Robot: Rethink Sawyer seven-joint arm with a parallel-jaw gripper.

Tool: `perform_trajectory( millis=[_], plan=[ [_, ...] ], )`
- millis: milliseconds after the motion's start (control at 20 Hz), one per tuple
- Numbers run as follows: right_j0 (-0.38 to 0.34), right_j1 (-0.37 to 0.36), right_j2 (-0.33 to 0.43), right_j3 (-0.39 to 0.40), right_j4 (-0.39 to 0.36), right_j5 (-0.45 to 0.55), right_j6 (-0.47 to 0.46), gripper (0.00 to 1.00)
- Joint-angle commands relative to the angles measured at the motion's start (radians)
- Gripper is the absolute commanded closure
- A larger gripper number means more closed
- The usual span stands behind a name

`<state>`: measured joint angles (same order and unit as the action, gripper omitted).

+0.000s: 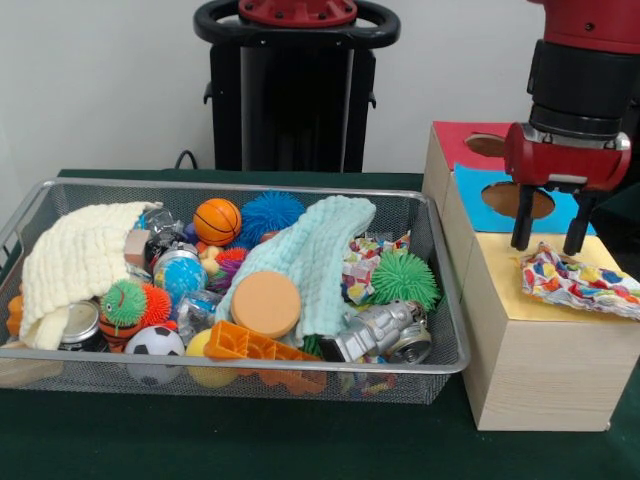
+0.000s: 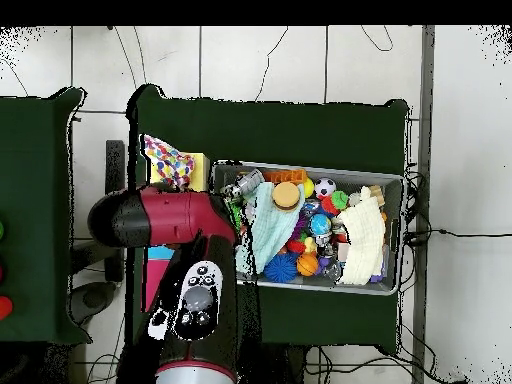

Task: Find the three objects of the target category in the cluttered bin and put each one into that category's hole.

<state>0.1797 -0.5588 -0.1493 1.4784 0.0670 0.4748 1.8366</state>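
Observation:
My gripper (image 1: pixel 546 247) hangs open over the wooden box (image 1: pixel 540 370), between its blue and yellow sections, holding nothing. A multicoloured patterned cloth (image 1: pixel 580 282) lies crumpled on the yellow top just right of the fingers, its edge hanging over the side; from overhead the cloth (image 2: pixel 168 160) shows past the arm (image 2: pixel 165 218), which hides the gripper. In the wire bin (image 1: pixel 60 190) lie a pale teal cloth (image 1: pixel 310 255), a cream cloth (image 1: pixel 75 260) draped over the toys at the left end, and a small patterned cloth (image 1: pixel 362 265).
The box has a round hole in the blue section (image 1: pixel 518 200) and one in the red section (image 1: pixel 487 145). The bin also holds a green spiky ball (image 1: pixel 405 278), an orange disc (image 1: pixel 265 303), a basketball (image 1: pixel 217 220), a silver toy (image 1: pixel 385 333) and several other balls.

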Motion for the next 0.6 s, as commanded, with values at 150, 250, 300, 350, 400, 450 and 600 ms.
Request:
perform_trajectory(
  millis=[150, 250, 300, 350, 400, 450, 600],
  plan=[
    [-0.017, -0.005, 0.032, 0.168, -0.061, 0.223, 0.036, 0.00],
    [-0.021, 0.001, 0.041, 0.173, -0.058, 0.208, 0.043, 0.00],
    [-0.020, 0.000, 0.042, 0.173, -0.058, 0.210, 0.044, 0.00],
    [-0.019, -0.007, 0.041, 0.174, -0.059, 0.220, 0.042, 0.00],
    [-0.018, -0.014, 0.040, 0.174, -0.059, 0.229, 0.041, 0.00],
    [-0.016, -0.026, 0.039, 0.176, -0.059, 0.239, 0.040, 0.00],
    [-0.019, -0.027, 0.051, 0.183, -0.026, 0.175, 0.088, 0.00]
  ],
)
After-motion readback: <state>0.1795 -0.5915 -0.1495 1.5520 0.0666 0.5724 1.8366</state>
